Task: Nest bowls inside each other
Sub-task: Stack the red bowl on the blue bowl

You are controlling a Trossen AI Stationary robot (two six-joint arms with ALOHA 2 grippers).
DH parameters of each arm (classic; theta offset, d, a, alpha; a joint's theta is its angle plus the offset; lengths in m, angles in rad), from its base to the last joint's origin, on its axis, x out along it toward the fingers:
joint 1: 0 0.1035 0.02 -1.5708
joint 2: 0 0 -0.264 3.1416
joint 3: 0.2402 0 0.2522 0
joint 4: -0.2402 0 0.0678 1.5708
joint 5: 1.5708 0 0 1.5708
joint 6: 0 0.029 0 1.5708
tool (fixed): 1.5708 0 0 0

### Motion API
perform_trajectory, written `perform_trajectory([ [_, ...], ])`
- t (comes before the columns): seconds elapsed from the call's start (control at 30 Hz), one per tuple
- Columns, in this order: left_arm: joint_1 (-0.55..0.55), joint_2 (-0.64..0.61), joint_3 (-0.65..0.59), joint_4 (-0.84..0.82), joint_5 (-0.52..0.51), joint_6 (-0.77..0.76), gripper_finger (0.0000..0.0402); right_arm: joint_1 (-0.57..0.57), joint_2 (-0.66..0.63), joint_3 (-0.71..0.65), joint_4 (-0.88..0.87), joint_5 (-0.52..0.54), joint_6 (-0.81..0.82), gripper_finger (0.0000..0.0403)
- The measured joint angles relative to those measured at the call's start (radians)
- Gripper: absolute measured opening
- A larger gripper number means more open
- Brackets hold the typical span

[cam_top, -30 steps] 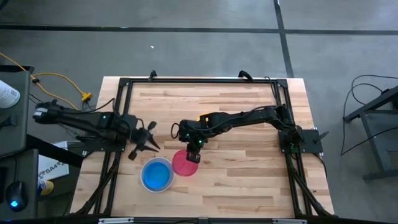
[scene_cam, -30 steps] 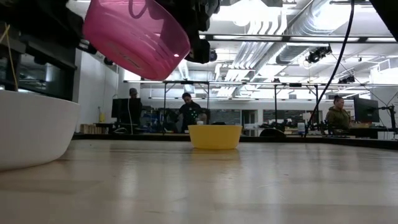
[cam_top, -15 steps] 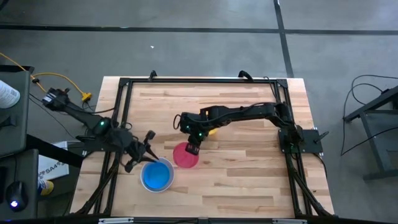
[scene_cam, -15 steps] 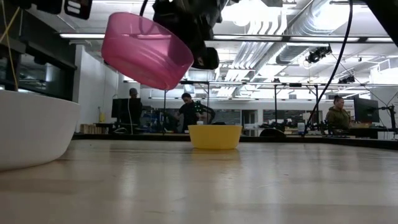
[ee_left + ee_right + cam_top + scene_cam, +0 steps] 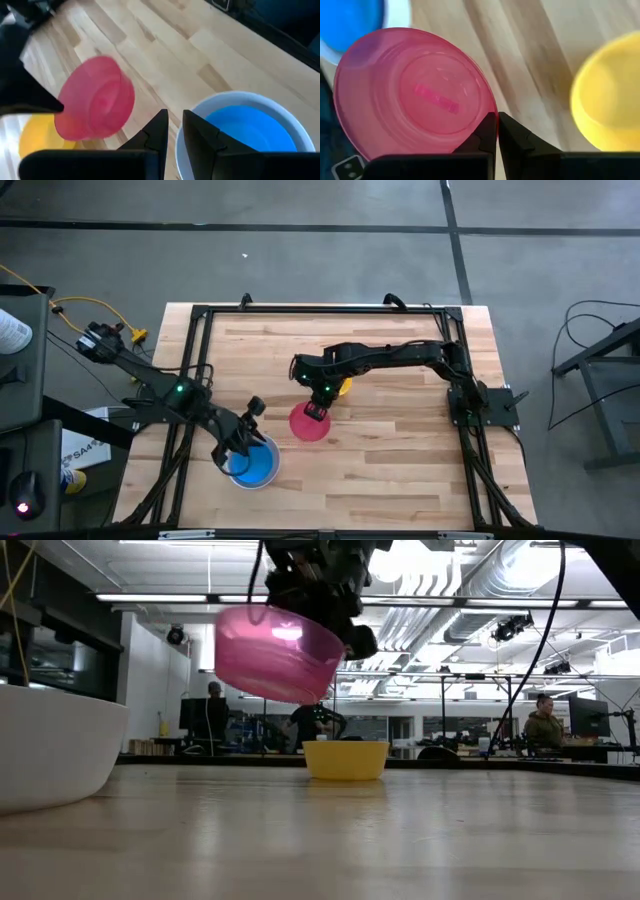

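Pink-red bowl [image 5: 311,423] now farther right and lower, level; left hand [image 5: 243,448] over white bowl's [image 5: 236,473] rim.

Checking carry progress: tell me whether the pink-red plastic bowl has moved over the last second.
Yes. In the low view the pink-red plastic bowl, held by the right end effector, has shifted right toward the stationary yellow plastic bowl and hangs lower.

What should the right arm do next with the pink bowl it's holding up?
Probably carry it on toward the yellow bowl and lower it in. The right gripper is shut on the pink bowl rim, holding it in the air just short of the yellow one, which sits empty on the table. The left gripper is above the white bowl that has the blue one inside.
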Motion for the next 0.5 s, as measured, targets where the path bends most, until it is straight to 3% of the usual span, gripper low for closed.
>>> perform_trajectory([
  [0.17, 0.000, 0.049, 0.047, 0.004, -0.065, 0.047, 0.0058, -0.008, 0.000, 0.000, -0.041, 0.027, -0.003, 0.0003],
  [0.5, 0.092, 0.202, 0.114, -0.016, -0.063, 0.144, 0.0058, -0.007, 0.000, 0.000, -0.061, 0.017, -0.004, 0.0003],
])
